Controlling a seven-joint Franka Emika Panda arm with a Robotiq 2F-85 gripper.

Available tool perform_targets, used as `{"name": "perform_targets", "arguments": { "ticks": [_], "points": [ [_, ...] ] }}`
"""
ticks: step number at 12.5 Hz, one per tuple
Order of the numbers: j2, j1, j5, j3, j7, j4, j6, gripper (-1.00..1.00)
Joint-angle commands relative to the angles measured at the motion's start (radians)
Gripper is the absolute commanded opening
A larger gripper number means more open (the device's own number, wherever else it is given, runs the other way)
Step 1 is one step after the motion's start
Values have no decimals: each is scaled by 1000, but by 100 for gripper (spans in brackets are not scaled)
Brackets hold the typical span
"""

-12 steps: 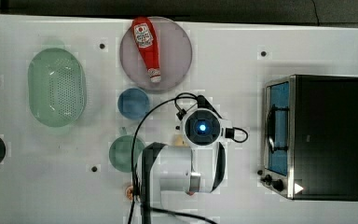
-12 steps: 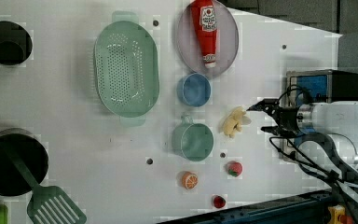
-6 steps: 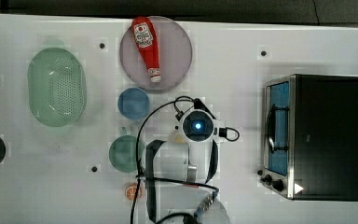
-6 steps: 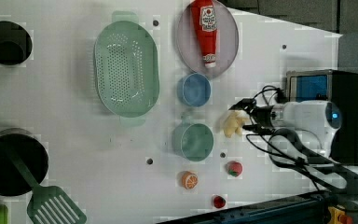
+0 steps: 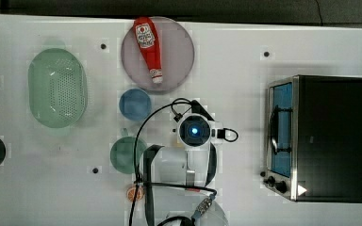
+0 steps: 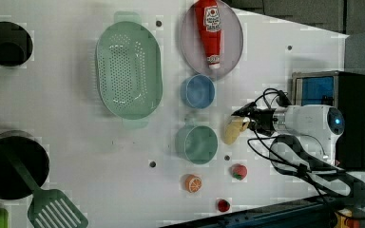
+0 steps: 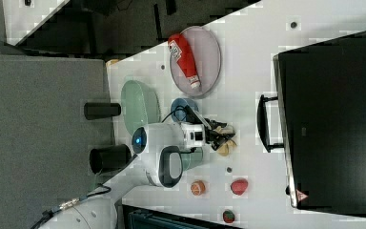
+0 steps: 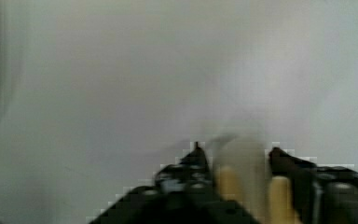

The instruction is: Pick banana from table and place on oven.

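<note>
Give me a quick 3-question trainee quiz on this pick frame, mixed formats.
1. True or false: the banana already lies on the oven.
2. In the left view, which lies closest to the claw?
A. the green colander
B. the banana
C. the ketchup bottle
3. Fill in: the ketchup bottle rests on a round ____.

Key:
1. False. It is on the table, between the claw's fingers in the wrist view.
2. B
3. plate
</note>
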Motion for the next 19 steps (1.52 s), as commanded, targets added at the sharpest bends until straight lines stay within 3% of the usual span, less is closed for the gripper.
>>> {"name": "perform_targets", "arguments": {
  "ticks": [1, 3, 6, 12, 15, 19],
  "points": [
    [-47, 0, 13, -8, -23, -10, 7, -43],
    [-80, 0, 13, -7, -19, -13, 5, -43],
    [-248, 0, 13, -7, -19, 6, -108, -43],
    [-607, -3, 13, -30, -19, 239, -804, -43],
    [-631, -13, 4, -87, -36, 388, -998, -43],
    [-579, -40, -16, -237, -157, 477, -1036, -43]
  ]
}}
